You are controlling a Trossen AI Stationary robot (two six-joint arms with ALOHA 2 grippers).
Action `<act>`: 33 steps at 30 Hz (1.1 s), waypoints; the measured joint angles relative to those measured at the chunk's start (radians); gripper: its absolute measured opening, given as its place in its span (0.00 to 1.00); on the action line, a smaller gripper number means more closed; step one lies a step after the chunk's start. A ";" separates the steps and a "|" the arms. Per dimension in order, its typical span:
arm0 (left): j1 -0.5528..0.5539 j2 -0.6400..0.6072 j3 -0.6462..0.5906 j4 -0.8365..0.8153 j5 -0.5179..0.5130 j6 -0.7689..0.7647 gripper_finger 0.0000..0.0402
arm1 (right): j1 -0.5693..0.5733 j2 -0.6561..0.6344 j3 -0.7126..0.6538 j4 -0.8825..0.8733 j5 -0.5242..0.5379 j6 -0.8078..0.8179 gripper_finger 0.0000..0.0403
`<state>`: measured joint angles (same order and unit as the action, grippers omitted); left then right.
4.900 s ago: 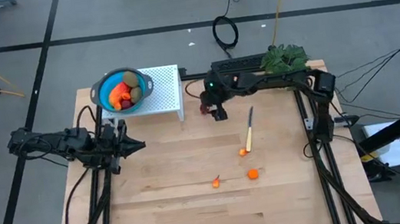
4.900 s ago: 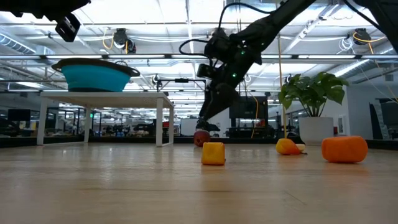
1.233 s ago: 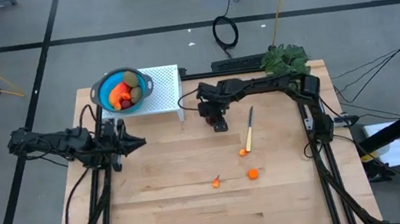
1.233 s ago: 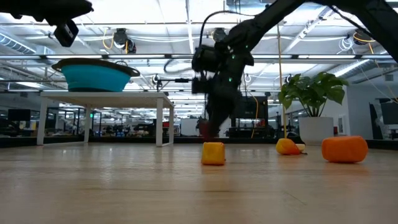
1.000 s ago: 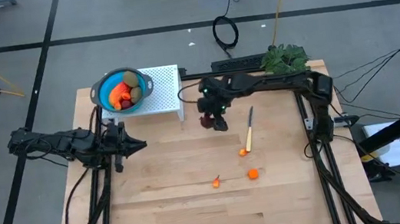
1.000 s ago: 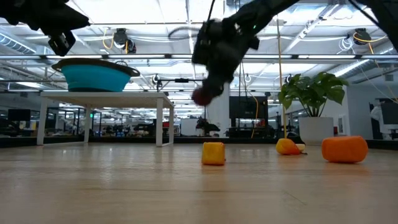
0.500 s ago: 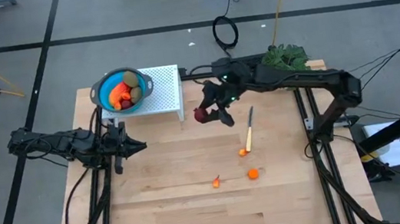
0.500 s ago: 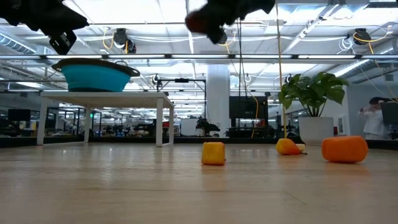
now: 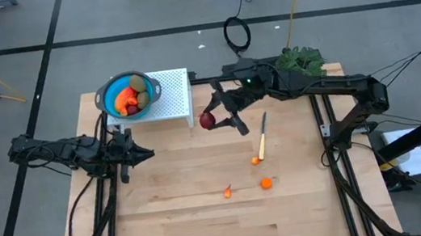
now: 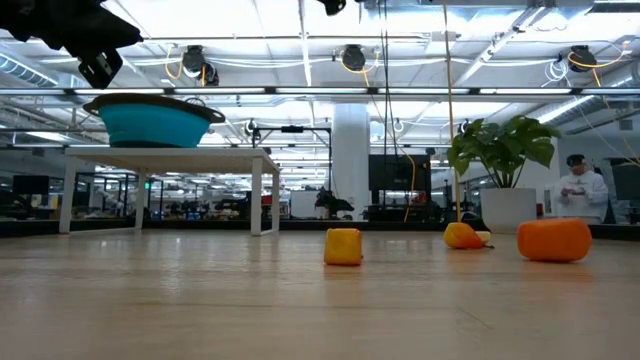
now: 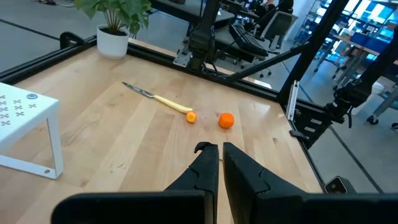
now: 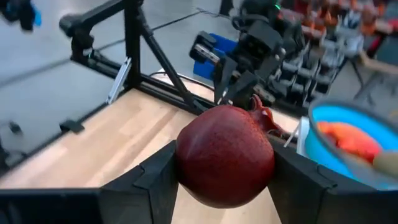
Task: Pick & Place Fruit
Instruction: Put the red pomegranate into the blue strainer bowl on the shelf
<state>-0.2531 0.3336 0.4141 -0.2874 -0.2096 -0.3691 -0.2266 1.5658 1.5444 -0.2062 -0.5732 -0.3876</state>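
On the table (image 9: 175,220) lay three orange bits (image 9: 265,182); my right gripper (image 9: 212,120) fingers clamped one dark red ball (image 9: 207,121), my left gripper (image 9: 143,153) fingers nearly closed, empty.

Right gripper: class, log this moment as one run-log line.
right gripper: shut on pomegranate, airborne near white stand | left gripper: shut, idle | blue bowl: holds fruit

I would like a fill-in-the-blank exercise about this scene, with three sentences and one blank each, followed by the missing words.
1. The right gripper holds a dark ____ ball in its jaws.
2. The blue bowl stands on a small ____ stand.
3. The knife has a ____ handle.

Missing words: red; white; yellow
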 joint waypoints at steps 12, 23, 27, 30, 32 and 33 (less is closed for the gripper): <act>0.000 0.000 0.000 0.000 0.000 -0.001 0.05 | 0.068 -0.002 0.000 0.008 0.000 -0.558 0.50; 0.000 0.000 0.000 0.000 0.000 0.021 0.05 | 0.078 -0.002 0.000 0.014 0.001 -0.593 0.50; 0.000 0.000 0.000 -0.016 0.000 0.048 0.05 | 0.078 -0.002 0.000 0.014 -0.002 -0.478 0.50; 0.000 0.000 0.000 -0.048 0.014 0.061 0.05 | 0.078 -0.002 0.000 0.014 -0.003 -0.309 0.50; 0.000 0.000 0.000 -0.073 0.032 0.067 0.05 | 0.072 -0.002 0.000 0.015 -0.004 -0.202 0.50; 0.000 0.000 0.000 -0.084 0.037 0.073 0.05 | 0.070 -0.002 0.000 0.015 -0.004 -0.155 0.50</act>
<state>-0.2531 0.3336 0.4141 -0.3716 -0.1729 -0.2962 -0.1566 1.5642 1.5444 -0.1913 -0.5774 -0.5431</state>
